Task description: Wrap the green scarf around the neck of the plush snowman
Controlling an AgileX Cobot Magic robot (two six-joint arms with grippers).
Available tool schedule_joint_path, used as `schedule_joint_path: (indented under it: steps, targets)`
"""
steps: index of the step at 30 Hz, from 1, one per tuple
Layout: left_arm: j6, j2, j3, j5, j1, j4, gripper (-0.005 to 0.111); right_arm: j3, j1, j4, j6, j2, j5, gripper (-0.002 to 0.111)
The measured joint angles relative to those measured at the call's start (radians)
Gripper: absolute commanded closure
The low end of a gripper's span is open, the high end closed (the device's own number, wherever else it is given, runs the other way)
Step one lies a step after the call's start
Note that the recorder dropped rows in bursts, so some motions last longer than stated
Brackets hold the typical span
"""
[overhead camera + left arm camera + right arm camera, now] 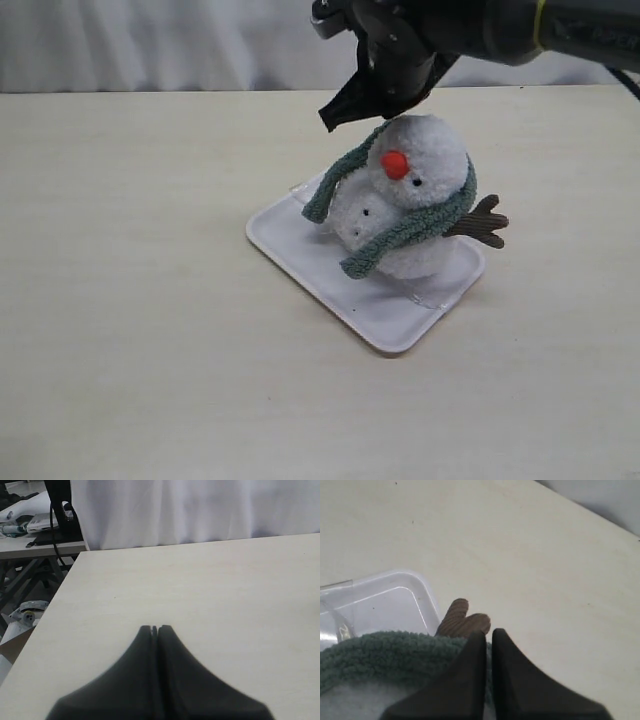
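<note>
The green scarf (410,228) is already looped round the plush snowman (430,145) below its head. The snowman is stood on a tray (295,250) on the surface, and both scarf ends are hung down its front. The right jaws are pressed shut on the scarf, just above and behind the head. The left jaws, also shut, are kept well apart.

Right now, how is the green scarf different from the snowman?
The green scarf is dull grey-green; the plush snowman is white with an orange nose. The scarf is a long narrow strip; the snowman is two round balls. The scarf wraps under the snowman's head; the snowman sits on the white tray. Both look soft and fuzzy.
</note>
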Motion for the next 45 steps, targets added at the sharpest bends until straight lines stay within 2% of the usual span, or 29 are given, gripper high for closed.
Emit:
schedule_joint_path:
  steps: [22, 37, 39, 40, 42, 45]
  targets:
    - [0.0, 0.0, 0.0, 0.0, 0.0, 0.0, 0.107, -0.006, -0.011, 0.346, -0.294, -0.031, 0.198, 0.104]
    - [0.0, 0.0, 0.0, 0.0, 0.0, 0.0, 0.107, -0.03, -0.011, 0.351, -0.307, 0.078, 0.115, 0.104]
    - [0.0, 0.0, 0.0, 0.0, 0.0, 0.0, 0.107, -0.058, -0.011, 0.356, -0.328, 0.078, 0.149, 0.096]
    - [0.0, 0.0, 0.0, 0.0, 0.0, 0.0, 0.107, -0.07, -0.011, 0.363, -0.337, 0.078, 0.164, 0.085]
    - [0.0, 0.0, 0.0, 0.0, 0.0, 0.0, 0.107, -0.095, -0.011, 0.406, -0.372, 0.058, 0.189, 0.072]
    - [0.0, 0.0, 0.0, 0.0, 0.0, 0.0, 0.107, -0.104, -0.013, 0.485, -0.432, 0.008, 0.192, 0.062]
